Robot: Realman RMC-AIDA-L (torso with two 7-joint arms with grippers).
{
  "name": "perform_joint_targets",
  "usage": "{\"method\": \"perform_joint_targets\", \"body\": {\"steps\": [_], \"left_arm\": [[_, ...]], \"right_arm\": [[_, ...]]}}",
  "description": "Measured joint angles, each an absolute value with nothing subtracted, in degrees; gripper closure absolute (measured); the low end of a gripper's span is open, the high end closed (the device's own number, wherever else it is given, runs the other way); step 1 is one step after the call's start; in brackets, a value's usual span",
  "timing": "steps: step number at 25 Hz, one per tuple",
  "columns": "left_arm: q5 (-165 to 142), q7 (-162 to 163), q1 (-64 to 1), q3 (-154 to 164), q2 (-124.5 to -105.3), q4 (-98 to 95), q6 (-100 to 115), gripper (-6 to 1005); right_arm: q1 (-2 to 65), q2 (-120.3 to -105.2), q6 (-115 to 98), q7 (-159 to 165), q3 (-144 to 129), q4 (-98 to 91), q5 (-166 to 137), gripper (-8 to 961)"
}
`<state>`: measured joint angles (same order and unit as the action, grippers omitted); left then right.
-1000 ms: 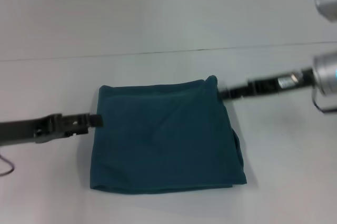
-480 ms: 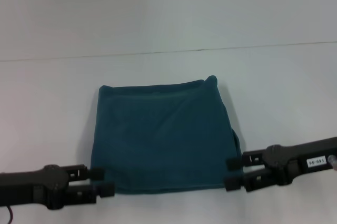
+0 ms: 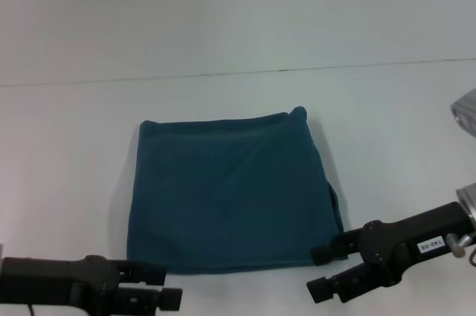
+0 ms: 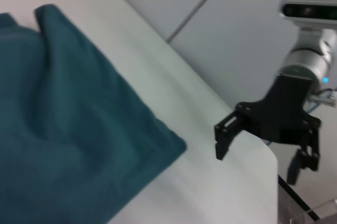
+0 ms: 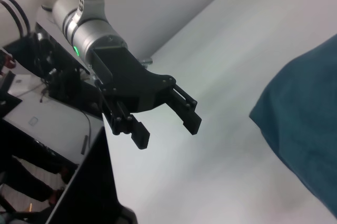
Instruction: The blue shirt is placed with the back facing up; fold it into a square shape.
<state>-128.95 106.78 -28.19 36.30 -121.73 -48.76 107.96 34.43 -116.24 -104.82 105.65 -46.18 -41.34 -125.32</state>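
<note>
Two grippers sit nearest to me, at the near edge of the white table (image 3: 67, 182), both empty with their fingers spread apart. The left gripper (image 3: 160, 287) hangs just off the near left corner of the blue shirt (image 3: 230, 193), its fingers pointing in along the table toward the cloth. The right gripper (image 3: 324, 270) sits at the opposite near corner, one finger well above the hem, not touching it. Between and beyond them the shirt lies flat in the middle of the table, already a compact, nearly square bundle, a touch wider at the near edge than the far one, with a small flap poking out on its right side. Each arm is nearest its own corner, so any further fold would start there, I judge. Past the shirt, a thin dark seam (image 3: 238, 73) crosses the table.
</note>
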Motion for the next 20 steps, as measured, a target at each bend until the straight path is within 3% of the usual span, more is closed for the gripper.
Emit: {"method": "perform_joint_targets", "body": {"steps": [9,20], "left_arm": [[-127.8,112.8,-29.3,36.6,-122.29,-47.3,102.4,241],[-127.8,107.4,-30.5,40.3,-123.62,-47.9,102.0,238]], "right_arm": [[35.3,-116.6,-101.8,105.6,-46.1,-39.3,-126.1,29],[34.1,-115.56,-102.0,105.2,-43.1,-37.8,-125.7,29]]}}
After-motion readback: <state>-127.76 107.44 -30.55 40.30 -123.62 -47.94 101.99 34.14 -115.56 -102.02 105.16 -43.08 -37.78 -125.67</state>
